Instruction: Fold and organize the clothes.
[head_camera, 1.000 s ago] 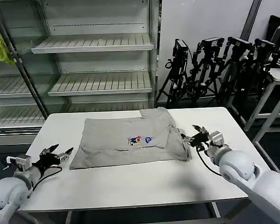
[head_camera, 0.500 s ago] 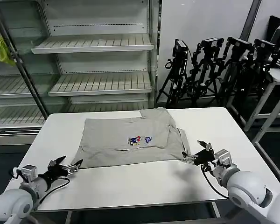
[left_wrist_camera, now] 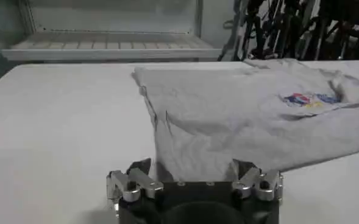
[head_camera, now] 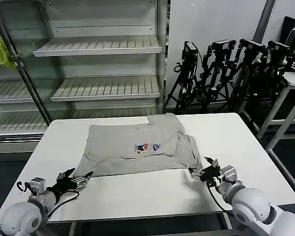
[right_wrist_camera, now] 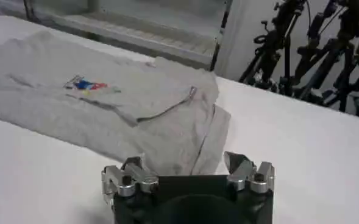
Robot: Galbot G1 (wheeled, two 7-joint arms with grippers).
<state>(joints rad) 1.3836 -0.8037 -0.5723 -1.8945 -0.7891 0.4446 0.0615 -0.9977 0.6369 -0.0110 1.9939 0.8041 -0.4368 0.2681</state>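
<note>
Both arms have slid toward the near edge of the white table [head_camera: 137, 196] over the last second, each ending at a front corner of the T-shirt [head_camera: 137, 150]. From the head camera, the left gripper [head_camera: 78, 180] sits low by the shirt's near-left corner and the right gripper [head_camera: 202, 171] by its near-right corner, both with fingers apart and holding nothing. The shirt lies in the middle of the table with its sides already folded in, graphic upward; judging by that, the lengthwise fold remains to be done, then tidying.

In the left wrist camera, the left gripper [left_wrist_camera: 194, 182] has its fingertips spread, the T-shirt [left_wrist_camera: 252, 115] hem just ahead between them; whether they touch cloth is hard to tell.

In the right wrist camera, the right gripper [right_wrist_camera: 188, 173] is likewise spread, facing the T-shirt [right_wrist_camera: 106, 103] where layered edges bunch at the corner. The hem directly under the jaws is hidden by the gripper body.
</note>
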